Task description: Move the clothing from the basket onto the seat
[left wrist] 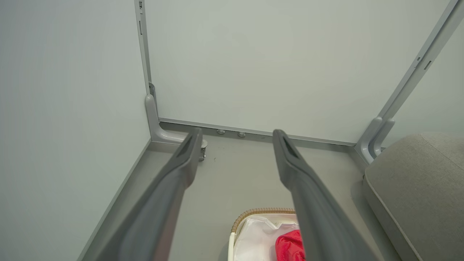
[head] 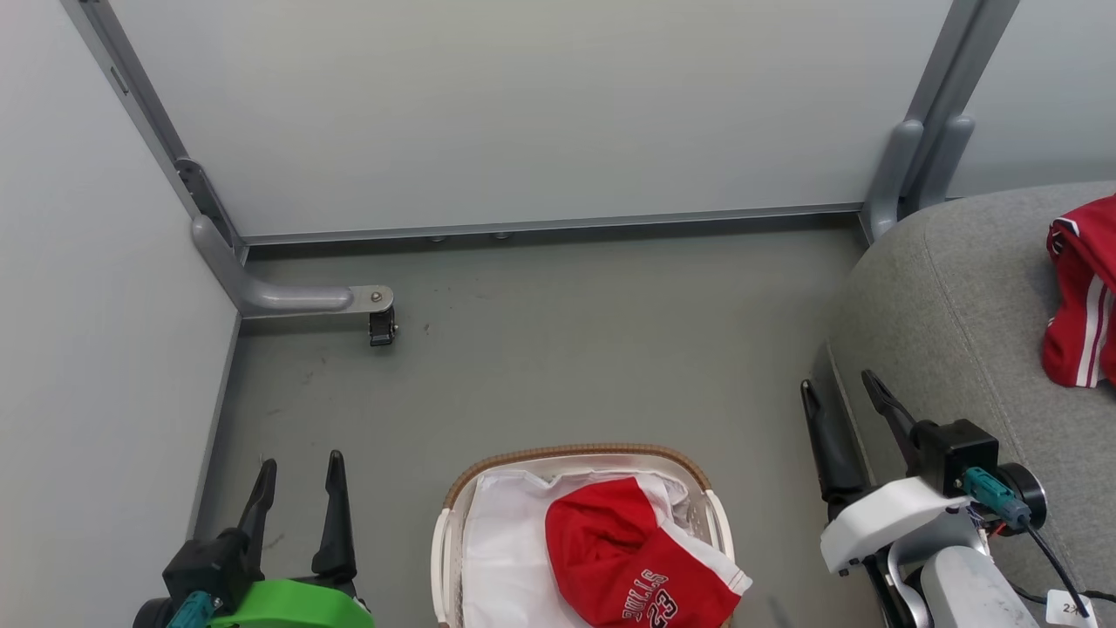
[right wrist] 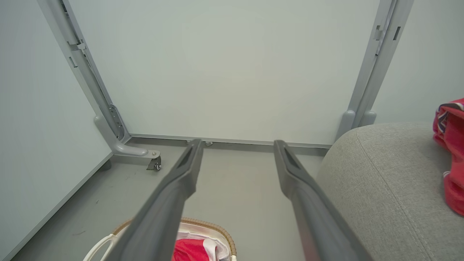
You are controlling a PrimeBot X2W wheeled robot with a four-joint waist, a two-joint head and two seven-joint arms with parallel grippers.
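Jaws on both arms parted wide, nothing between them, touching nothing. Left jaws: two long dark fingers [head: 335, 515] over bare floor [head: 567, 349], left of the basket [head: 575, 453], apart from it; green housing [head: 296, 604] behind them. Right jaws: same dark fingers [head: 828, 445], white housing [head: 881, 515] behind, hanging between basket and seat [head: 950, 305], just beside the seat's edge; can't tell if they touch it.

Basket sits on the floor between the two arms: oval, white plastic, brown woven rim, white liner [head: 501, 541] crumpled inside. Red garment [head: 623, 554] lies bunched in the basket's right half on the liner, white trim, lettering and number 23 showing, upright from the head view.

Second red garment [head: 1081, 296] is on the seat, far right, folded over, white stripes along its edge, cut off by the frame edge. Seat: grey woven fabric, rounded corner, stitched seam.

Floor: flat matte grey, a few scuffs. Room: pale smooth wall panels [head: 523, 113] on three sides in grey metal frames; a curved foot with a small black caster [head: 381, 327] at the left corner.
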